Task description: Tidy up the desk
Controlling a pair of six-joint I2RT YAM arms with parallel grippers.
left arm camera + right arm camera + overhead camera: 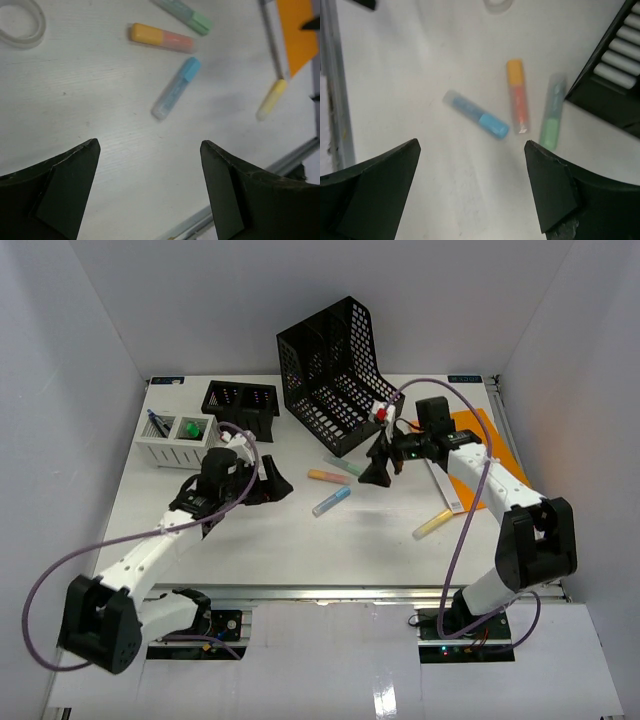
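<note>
Enclosed by white walls [200, 300], the counter [300, 545] bears a blue highlighter [477, 116] (light, stiff, slippery), best pinched mid-barrel. Left tool [149, 145] and right tool [471, 144] are spread, empty.

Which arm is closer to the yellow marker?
Right. The right end effector is just behind and left of the yellow marker; the left end effector is much farther off to its left.

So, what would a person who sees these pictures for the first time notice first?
The tall black perforated plastic file rack at the far middle of the large white desk strikes first. Before it lie loose plastic highlighters: the orange-capped highlighter, blue-capped highlighter and green-capped highlighter together, the yellow highlighter farther right. The left pincer and right pincer hang open near them.
</note>
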